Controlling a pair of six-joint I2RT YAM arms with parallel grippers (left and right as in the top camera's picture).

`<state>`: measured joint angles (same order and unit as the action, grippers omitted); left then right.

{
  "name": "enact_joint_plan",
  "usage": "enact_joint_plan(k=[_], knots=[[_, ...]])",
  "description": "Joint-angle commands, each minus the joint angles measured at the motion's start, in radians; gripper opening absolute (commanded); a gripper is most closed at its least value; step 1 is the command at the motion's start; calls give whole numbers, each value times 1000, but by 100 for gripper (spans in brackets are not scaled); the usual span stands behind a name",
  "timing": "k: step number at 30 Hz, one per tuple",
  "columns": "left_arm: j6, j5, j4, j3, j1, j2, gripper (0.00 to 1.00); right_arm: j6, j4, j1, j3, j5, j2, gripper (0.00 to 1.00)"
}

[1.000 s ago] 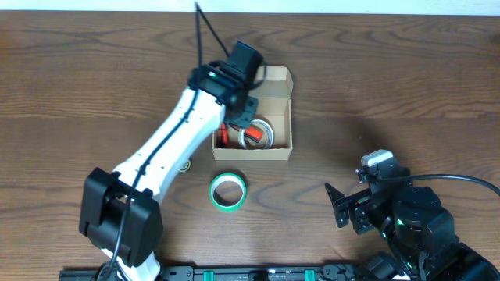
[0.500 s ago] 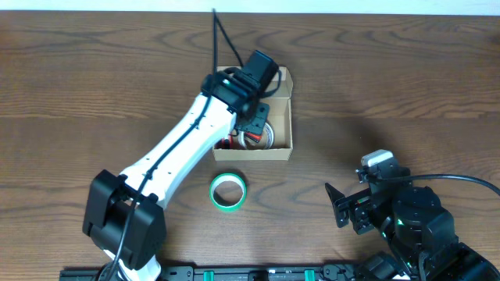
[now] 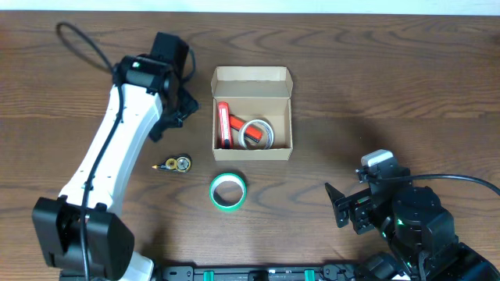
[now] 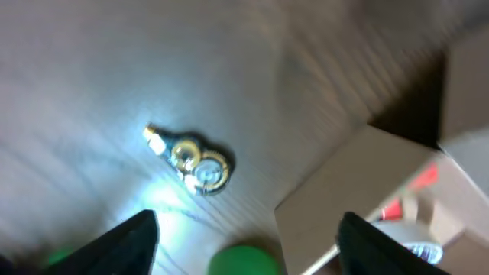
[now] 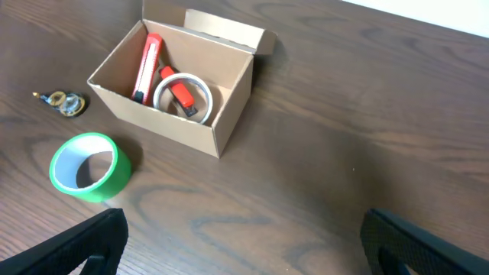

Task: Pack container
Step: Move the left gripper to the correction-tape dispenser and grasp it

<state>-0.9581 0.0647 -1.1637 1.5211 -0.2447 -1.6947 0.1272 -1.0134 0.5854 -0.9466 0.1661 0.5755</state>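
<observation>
Box at table centre, flap lid open toward the far edge. Inside it, a red knife lies beside a clear tape roll. Green tape roll just in front of the box. Left arm stretched forward, left gripper to the left of the box near a small correction tape dispenser, fingers spread apart. Right gripper at near right, well apart from the box, fingers spread wide.

On the dark wooden desk, the small tan cardboard box sits in the upper middle of the overhead frame. Inside it a red plastic utility knife lies along the left wall, with a clear ring of tape just right of it. Below the box and apart from it lies a green roll of tape, and up-left of that roll, a small correction tape dispenser.
</observation>
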Motion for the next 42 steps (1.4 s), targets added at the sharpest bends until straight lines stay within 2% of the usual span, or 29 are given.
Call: enact_joint_plan(k=[1, 5, 8, 16, 27, 42], knots=[[-371, 35, -3, -90, -4, -2, 78, 18, -1, -10, 3, 9, -1, 99], [-629, -20, 0, -198, -5, -2, 83, 18, -1, -10, 3, 9, -1, 99], [-706, -50, 45, -264, -4, -2, 87, 18, -1, -10, 3, 9, -2, 99], [-707, -58, 229, -352, -4, -43, 88, 18, -1, -10, 3, 9, -1, 99], [-707, -76, 291, -365, 3, -137, 88, 18, -1, -10, 3, 9, -2, 99], [-706, -147, 409, -455, 50, -149, 85, 18, -1, -10, 3, 9, -1, 99]])
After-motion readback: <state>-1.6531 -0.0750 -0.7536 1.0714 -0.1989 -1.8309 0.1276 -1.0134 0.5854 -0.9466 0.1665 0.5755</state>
